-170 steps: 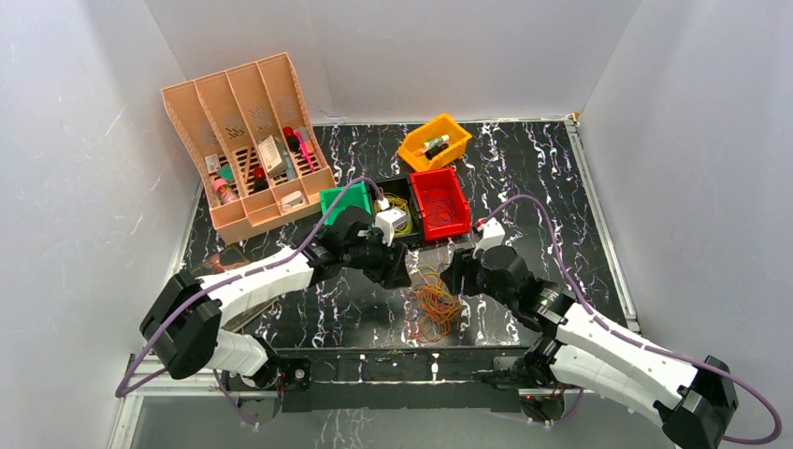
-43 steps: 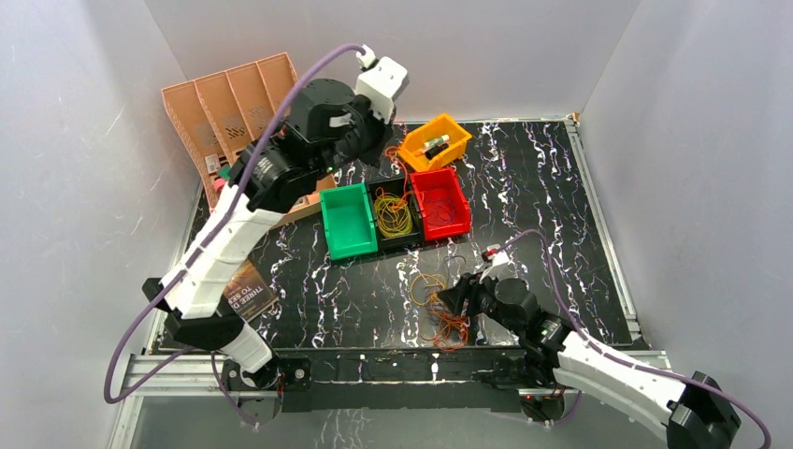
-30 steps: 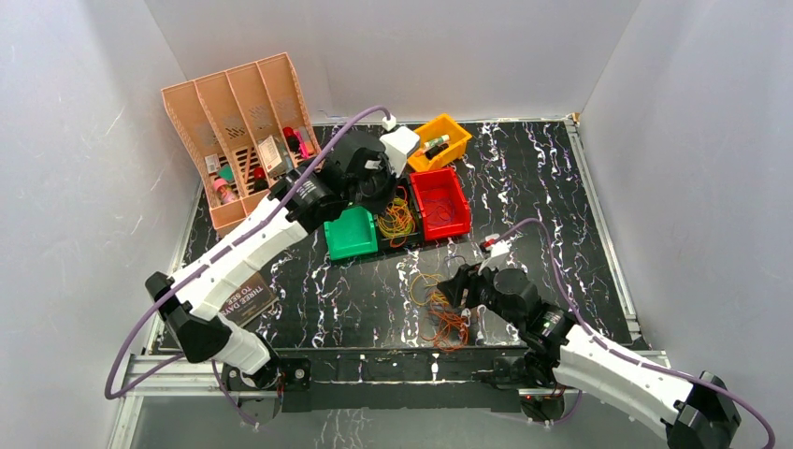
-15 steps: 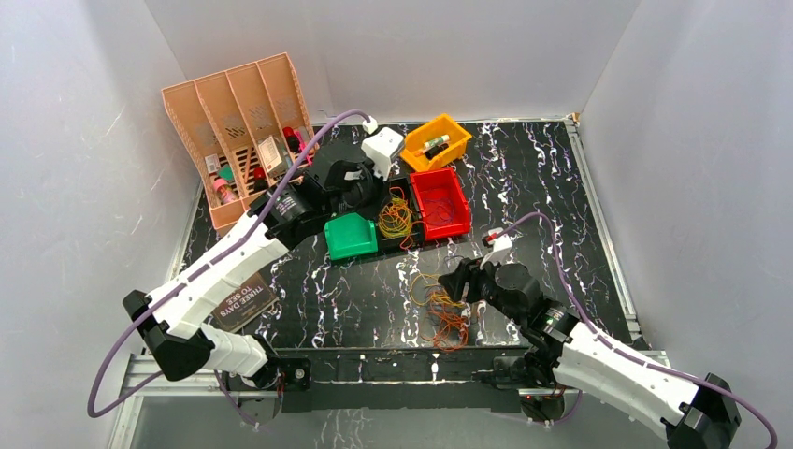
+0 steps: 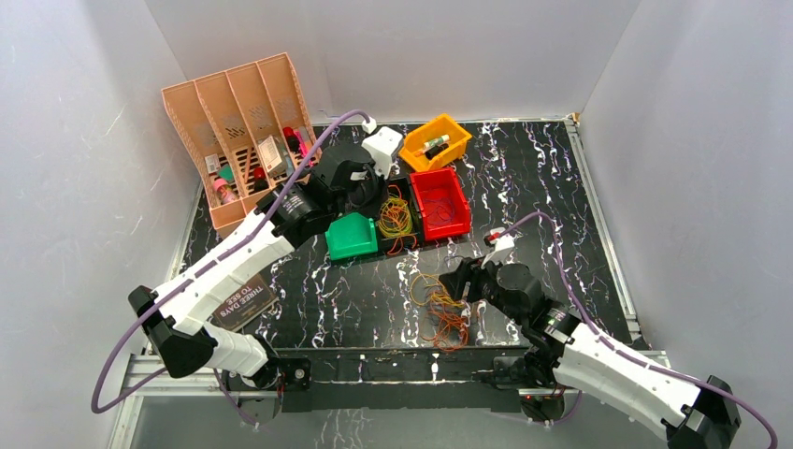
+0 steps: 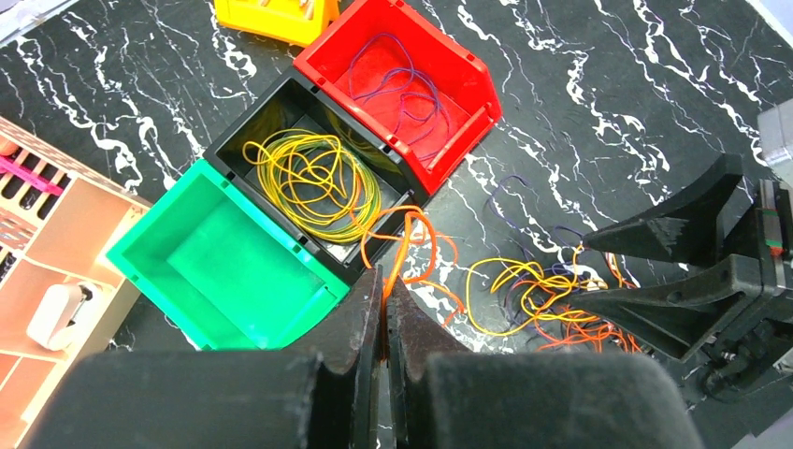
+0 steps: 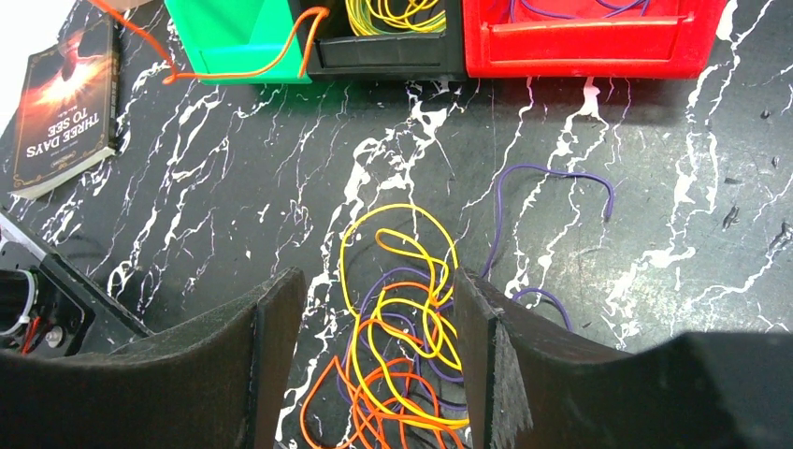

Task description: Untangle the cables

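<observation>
On the black marbled table (image 5: 542, 178), just in front of the row of bins, the tangle of cables (image 5: 441, 307) lies as a loose heap of orange, yellow and purple loops. In the top view its long axis runs from the bins toward the arm bases. One purple strand (image 7: 552, 173) trails out of it to the right. The right gripper (image 7: 374, 281) hangs low over the heap with its jaws spread wide, one finger on each side of the yellow loops, and grips nothing that can be seen. The left gripper (image 6: 382, 281) is pinched tight on a single orange cable (image 7: 234, 74). From the fingertips that cable leads away to a loop by the near corner of the black bin (image 6: 248, 117). In the right wrist view it sags along the front wall of the green bin (image 6: 234, 271), lying roughly side to side, then climbs out of the picture at the upper left. A yellow coil (image 6: 309, 178) fills the black bin, and thin purple wire lies in the red bin (image 6: 449, 79). A little over a second ago the left arm stood raised high above the peach organizer (image 5: 234, 112). It has since come down and now hovers over the green and black bins. The right arm has barely shifted, and the heap keeps about the same place and outline.
</observation>
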